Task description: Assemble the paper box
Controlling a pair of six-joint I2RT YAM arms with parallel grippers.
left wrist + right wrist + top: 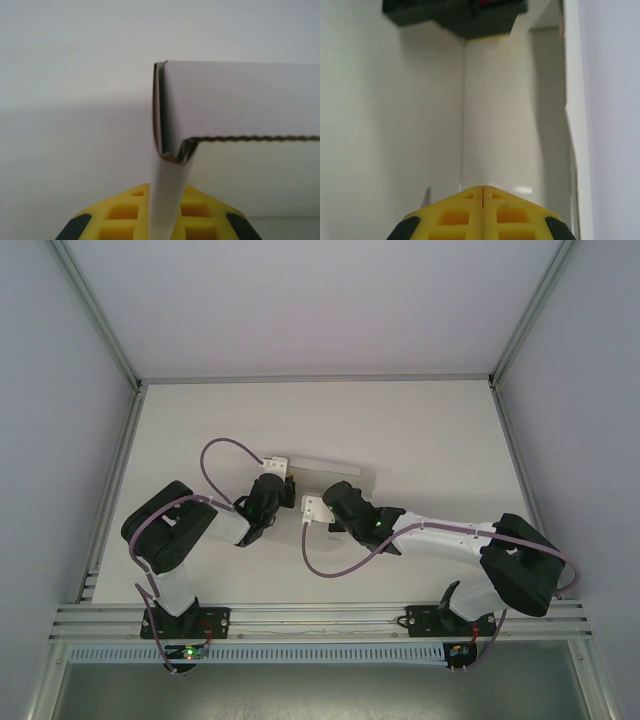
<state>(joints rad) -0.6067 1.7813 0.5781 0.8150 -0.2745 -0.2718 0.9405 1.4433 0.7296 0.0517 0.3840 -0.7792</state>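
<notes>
The paper box [327,469] is a white paperboard piece at mid table, between the two arms. In the left wrist view a folded wall of the paper box [240,97] stands upright, its raw brown edge showing. A narrow white flap runs down from its corner into my left gripper [165,195], whose yellow fingers [120,210] are shut on it. My right gripper [483,189] is shut, pads together with nothing between them. Its tips are in the air over the paper box [505,115]. From above, the left gripper [288,484] and right gripper [333,492] meet at the box.
Aluminium rails [320,620] run along the near edge by the arm bases. White enclosure walls with metal posts [100,320] border the table on three sides. Purple cables [225,445] loop off both wrists. The black left wrist is to the left of the right gripper.
</notes>
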